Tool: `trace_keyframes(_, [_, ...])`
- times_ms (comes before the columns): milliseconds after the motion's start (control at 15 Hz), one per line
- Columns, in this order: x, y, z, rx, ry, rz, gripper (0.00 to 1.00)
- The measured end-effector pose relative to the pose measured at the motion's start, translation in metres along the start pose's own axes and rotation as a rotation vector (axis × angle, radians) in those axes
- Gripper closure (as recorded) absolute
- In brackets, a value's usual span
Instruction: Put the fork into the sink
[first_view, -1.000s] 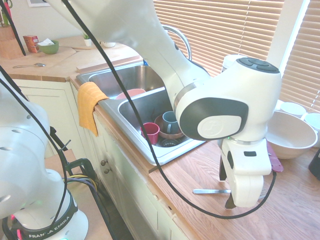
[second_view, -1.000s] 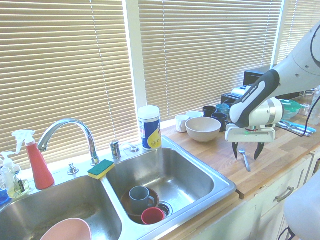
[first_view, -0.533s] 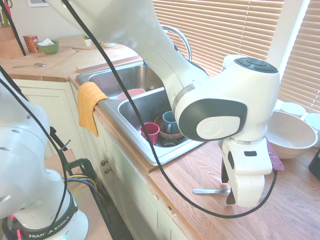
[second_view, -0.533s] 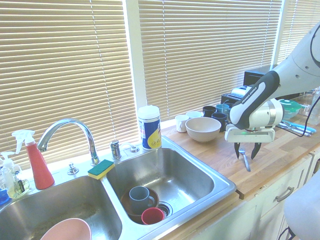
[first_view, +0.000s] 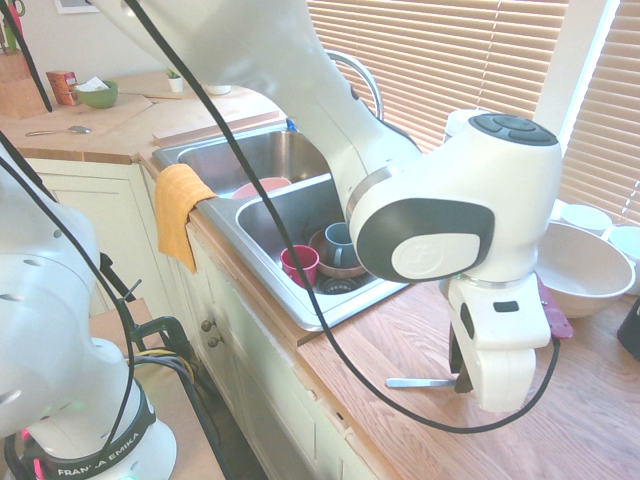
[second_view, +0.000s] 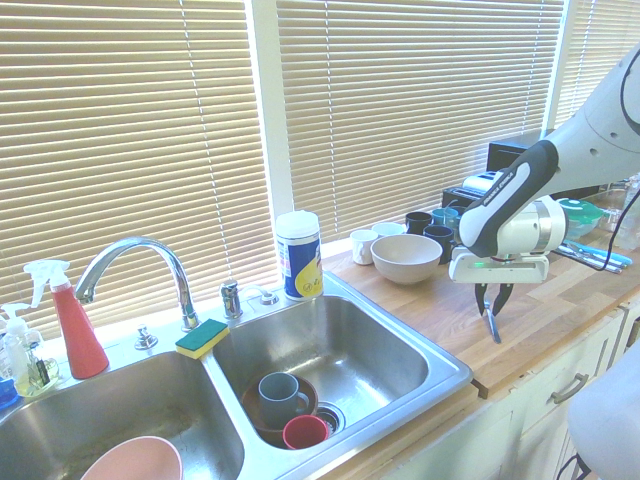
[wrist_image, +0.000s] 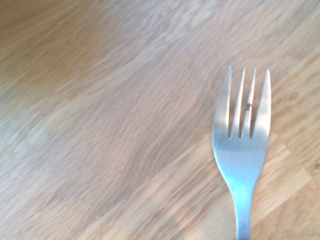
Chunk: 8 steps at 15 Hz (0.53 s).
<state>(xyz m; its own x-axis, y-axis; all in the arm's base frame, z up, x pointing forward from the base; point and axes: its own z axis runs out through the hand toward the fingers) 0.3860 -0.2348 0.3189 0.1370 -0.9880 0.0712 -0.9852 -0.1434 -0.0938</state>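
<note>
A four-tined metal fork (wrist_image: 242, 157) shows over the wooden bench (wrist_image: 110, 140), its tines pointing to twelve o'clock, its neck running down to the frame's edge near five o'clock. There's a small dark speck between its middle tines, and bluish light gleams on the neck.

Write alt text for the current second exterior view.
A robot gripper reaches down around a silver fork on a wooden counter, its fingers partly open. To the left is a two-basin steel sink holding a blue-gray mug, a red cup and a pink bowl.
</note>
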Motion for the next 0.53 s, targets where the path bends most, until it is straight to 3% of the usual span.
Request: trace_keyframes(533, [0.0013, 0.0006, 0.0022, 0.001, -0.003, -0.003, 1.0])
